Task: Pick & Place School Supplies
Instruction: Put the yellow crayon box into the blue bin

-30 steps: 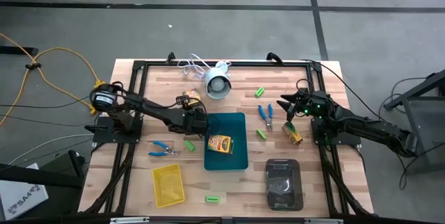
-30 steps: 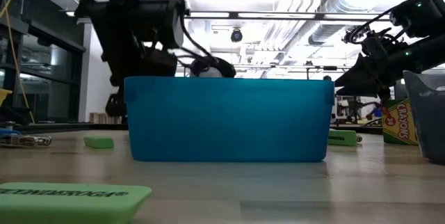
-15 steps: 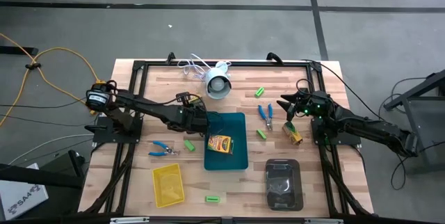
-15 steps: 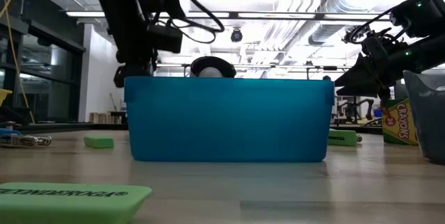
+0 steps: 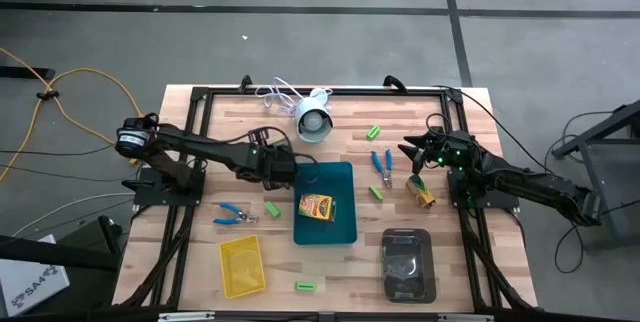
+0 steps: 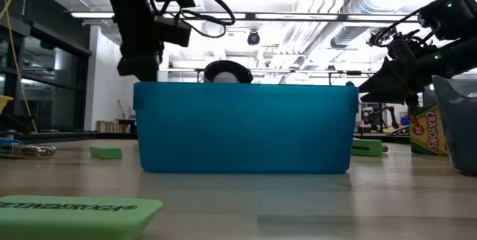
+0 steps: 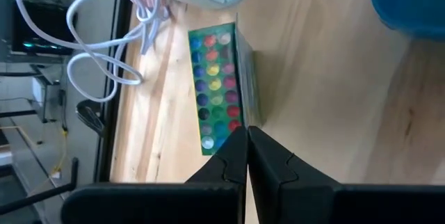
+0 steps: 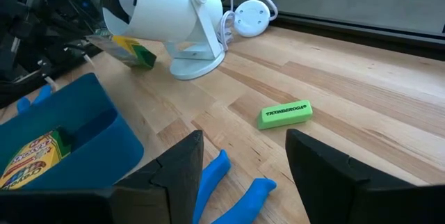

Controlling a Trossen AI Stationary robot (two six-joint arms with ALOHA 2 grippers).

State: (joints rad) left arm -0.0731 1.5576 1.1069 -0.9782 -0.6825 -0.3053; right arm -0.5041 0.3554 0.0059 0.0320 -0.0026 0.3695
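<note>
My left gripper [image 7: 247, 147] is shut and hangs above the table's middle, left of the teal tray [image 5: 340, 232], also in the low view [image 6: 139, 65]. Its tips stand over the near end of a crayon box [image 7: 219, 88] that lies flat on the wood by the white device. A second crayon box [image 5: 317, 206] lies in the teal tray, a third [image 5: 420, 192] by the right arm. My right gripper [image 8: 243, 161] is open and holds nothing, just right of a pair of blue-handled pliers [image 8: 229, 182]. Green blocks [image 5: 375, 133] [image 5: 272, 208] [image 5: 305, 286] lie scattered. My left gripper has its shut fingertips [image 7: 236, 156] in front of the crayon box's near end [image 7: 221, 140] in the left wrist view. I cannot tell whether they touch it.
A white round device [image 5: 313, 120] with a coiled cable stands at the far middle. A yellow tray [image 5: 241, 265] and a dark grey tray [image 5: 407, 262] sit near the front edge. Blue-handled pliers [image 5: 235, 214] lie at the left.
My left gripper has risen from beside the teal tray's left wall to above its rim, staying shut.
</note>
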